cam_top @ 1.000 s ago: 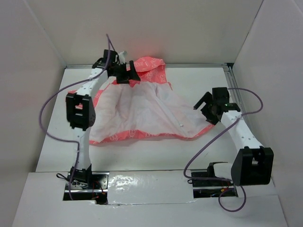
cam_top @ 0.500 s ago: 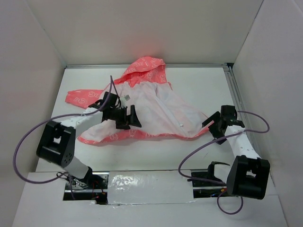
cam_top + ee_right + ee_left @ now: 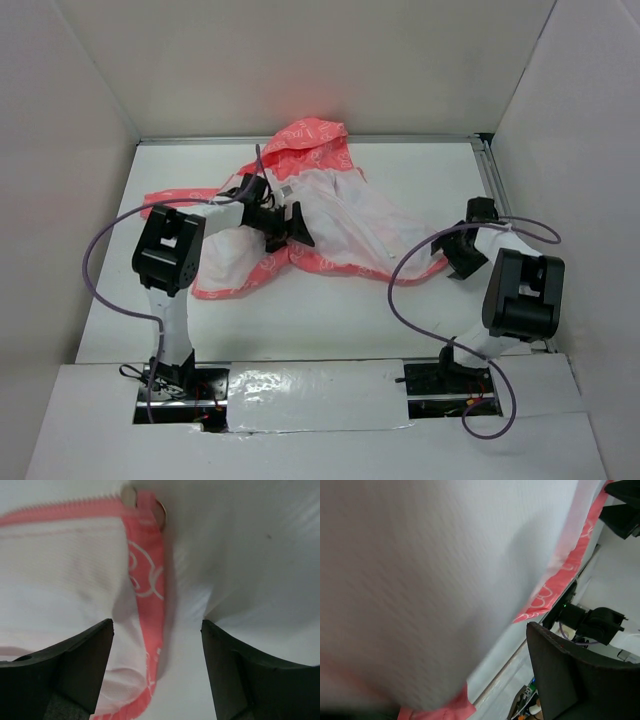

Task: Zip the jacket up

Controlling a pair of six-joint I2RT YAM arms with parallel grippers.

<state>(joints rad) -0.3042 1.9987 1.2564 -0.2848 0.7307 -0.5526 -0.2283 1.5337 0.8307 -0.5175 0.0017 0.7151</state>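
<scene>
1. The jacket (image 3: 340,215) lies open on the bench (image 3: 400,320), lining up, with the hood (image 3: 312,140) at the far side.
2. My right tool (image 3: 452,252) is released, its fingers apart either side of the near-right hem corner.
3. Zipper teeth (image 3: 65,505) run from that corner along the front edge, slanting toward the hood.
4. My left tool (image 3: 287,228) is spread wide over the lining, holding nothing I can see.
5. I judge my right arm nearer the zipper's bottom end.
</scene>
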